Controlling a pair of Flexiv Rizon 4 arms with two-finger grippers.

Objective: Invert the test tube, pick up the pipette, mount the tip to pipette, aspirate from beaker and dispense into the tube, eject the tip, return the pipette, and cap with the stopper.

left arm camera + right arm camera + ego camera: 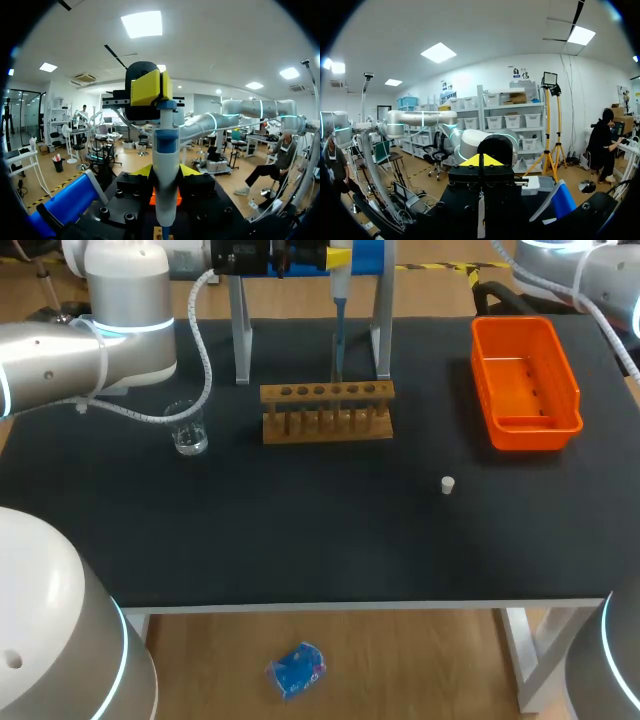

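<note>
Widest of all, the black table [300, 540], spread from edge to edge of the head view. Next in bulk, the left arm [60, 360], in from the left and bent along the far edge toward the middle. Then the right arm [590, 270], just inside the far right corner. At the middle of the far edge, a stand [381, 330] on two grey legs with a blue bar on top. To its right, an orange tray [565, 370], set lengthwise and well apart from everything else. In front of the stand's legs, a wooden rack [327, 393] with a row of holes along its top. Above that rack, the pipette [339, 300], hanging upright, thin lower end down at the holes (no telling from here about a tube beneath). Up at the stand's bar, the left gripper [338, 256], clamped on the pipette's upper part. From the left wrist view, the same gripper [165, 172] with a yellow finger pressed to each side of the upright body. From the right wrist view, the right gripper [480, 161], yellow tips pressed together with nothing between. Left of the rack and apart from it, a clear beaker [188, 430]. Smallest, the white stopper [448, 485], alone on bare table, nearer than the rack and the tray.
</note>
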